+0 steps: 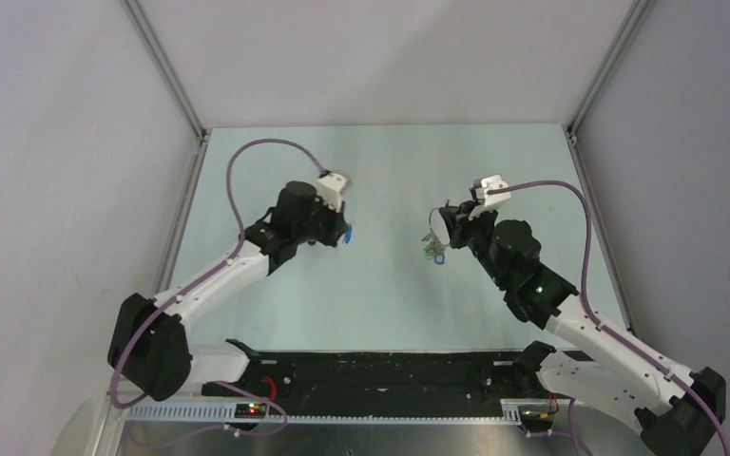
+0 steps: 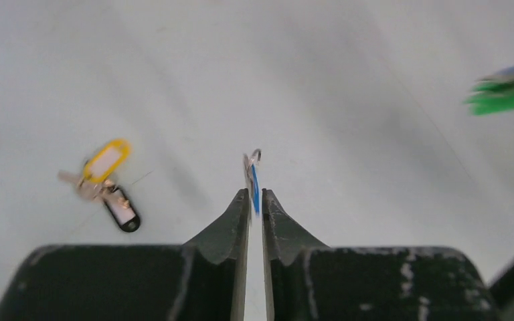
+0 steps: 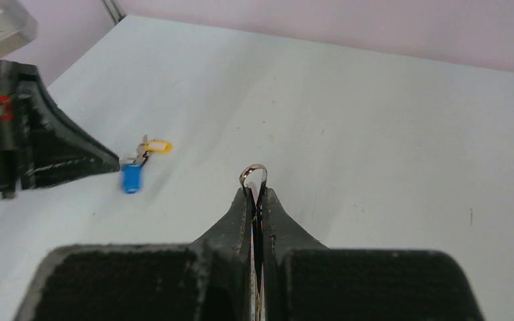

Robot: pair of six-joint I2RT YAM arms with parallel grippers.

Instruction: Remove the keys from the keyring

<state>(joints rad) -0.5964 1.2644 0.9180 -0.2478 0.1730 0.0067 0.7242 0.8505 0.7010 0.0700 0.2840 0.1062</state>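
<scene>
My left gripper (image 1: 340, 234) (image 2: 255, 194) is shut on a blue-headed key (image 2: 255, 182) that sticks out edge-on past the fingertips with a small metal loop at its end; it also shows in the top view (image 1: 349, 235) and the right wrist view (image 3: 131, 178). My right gripper (image 1: 435, 234) (image 3: 255, 192) is shut on the silver keyring (image 3: 253, 174), whose loop rises above the fingertips. Green and blue keys (image 1: 433, 254) hang below it, blurred at the right edge of the left wrist view (image 2: 508, 92). The two grippers are apart, above the table.
A yellow-and-black tagged piece (image 2: 107, 180) with small metal bits lies on the table (image 1: 390, 294) below and left of my left gripper; its yellow tag shows in the right wrist view (image 3: 156, 145). Grey walls with metal frame posts (image 1: 166, 71) enclose the table.
</scene>
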